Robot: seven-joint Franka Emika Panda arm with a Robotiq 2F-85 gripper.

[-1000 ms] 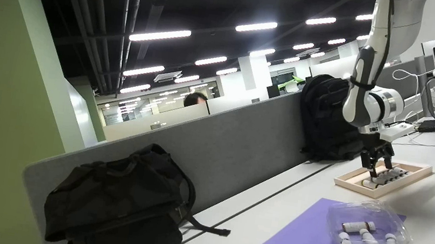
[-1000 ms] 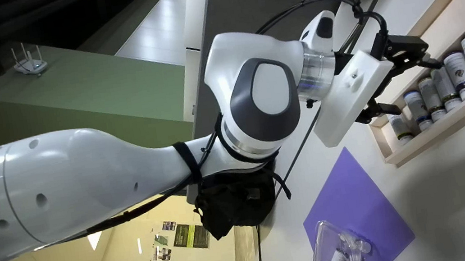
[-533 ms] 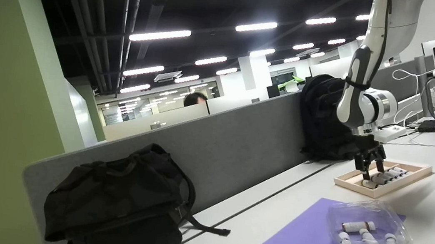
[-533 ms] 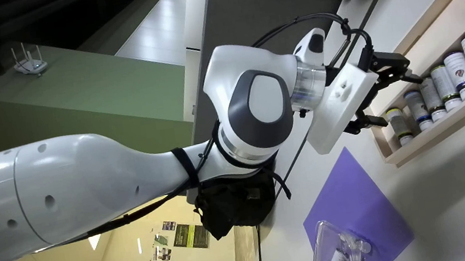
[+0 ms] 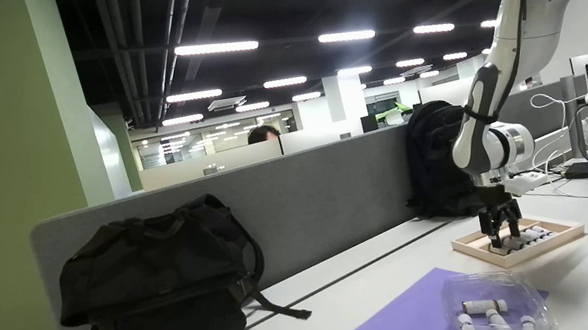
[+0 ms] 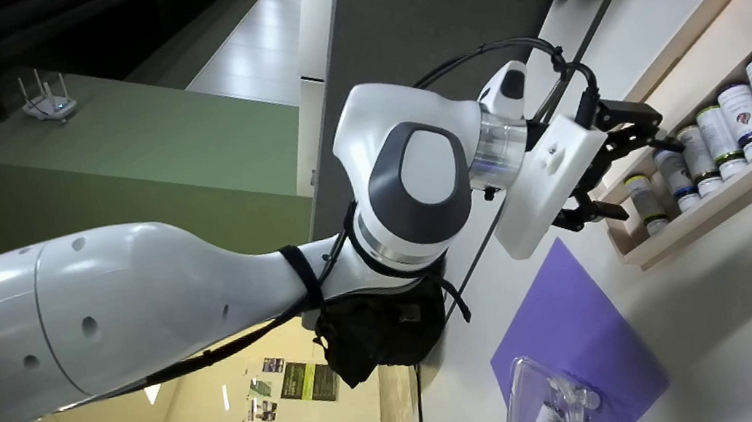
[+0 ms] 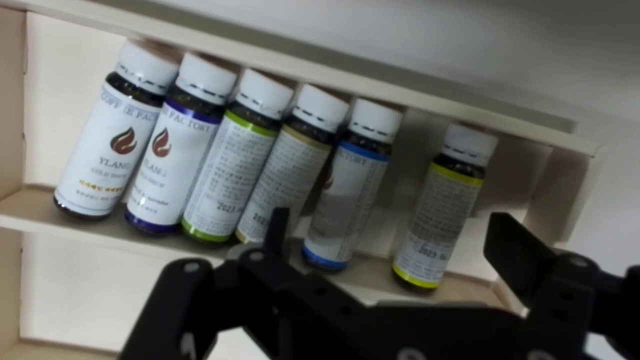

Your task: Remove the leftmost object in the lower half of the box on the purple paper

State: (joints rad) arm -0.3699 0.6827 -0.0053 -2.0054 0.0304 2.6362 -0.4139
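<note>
We extend from about nine o'clock in an exterior view, our arm bent at the wrist, our gripper pointing between three and four o'clock. In the wrist view our fingers stand well apart, at seven and four o'clock.

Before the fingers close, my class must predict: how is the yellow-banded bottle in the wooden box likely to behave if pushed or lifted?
Pushed sideways, the yellow-banded bottle may roll: it is cylindrical, with gaps either side. Its straight body suggests it will stay stiff between the fingers. The smooth-looking label could slip.
</note>
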